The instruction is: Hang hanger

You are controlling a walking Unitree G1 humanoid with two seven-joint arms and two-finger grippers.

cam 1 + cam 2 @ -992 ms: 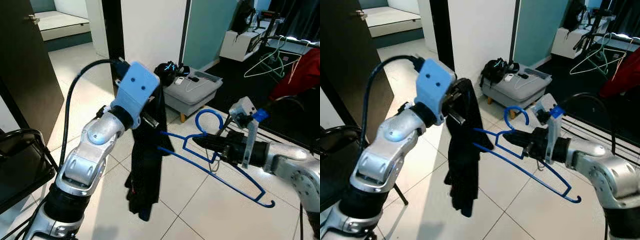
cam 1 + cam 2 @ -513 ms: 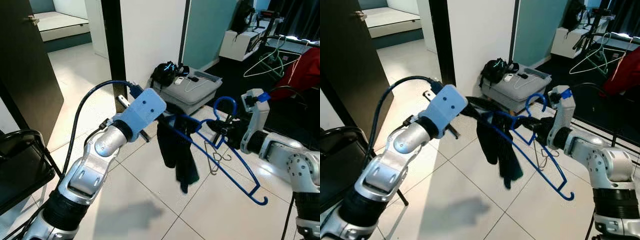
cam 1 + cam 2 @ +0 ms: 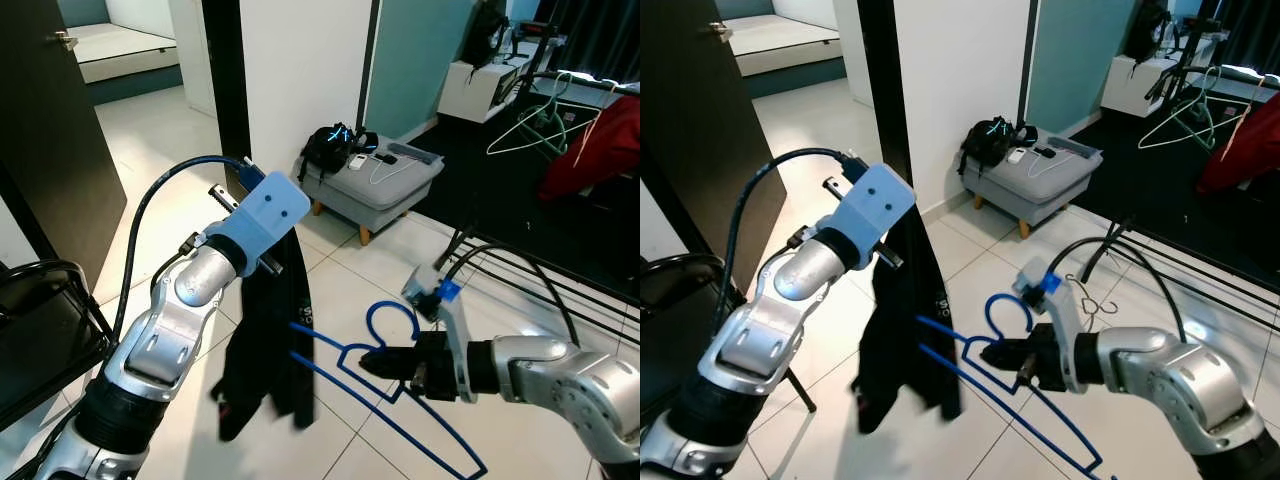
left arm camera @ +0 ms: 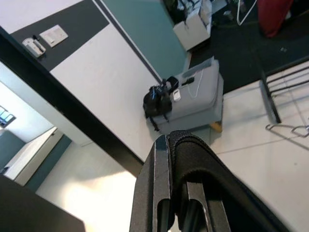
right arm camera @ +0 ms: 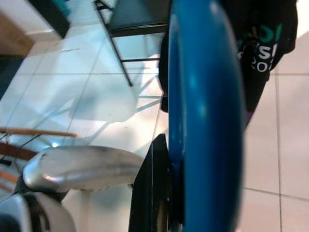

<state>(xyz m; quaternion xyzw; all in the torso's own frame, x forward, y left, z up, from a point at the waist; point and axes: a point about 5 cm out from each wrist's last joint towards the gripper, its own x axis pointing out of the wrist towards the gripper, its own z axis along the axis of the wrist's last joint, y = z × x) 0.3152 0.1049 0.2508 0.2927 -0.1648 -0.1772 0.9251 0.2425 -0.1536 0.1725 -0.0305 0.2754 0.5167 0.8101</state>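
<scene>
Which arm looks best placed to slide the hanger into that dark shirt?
Probably the right: its tool grips the blue hanger, whose end already points at the dark shirt dangling from the left tool.

My head views are bright and mostly sharp; light glares off the floor tiles (image 3: 170, 150), and the far right room is dim. The garment (image 3: 265, 360) I hold is motion-blurred at its hem. At my right wrist, the hanger (image 5: 203, 121) is too close, out of focus.
</scene>
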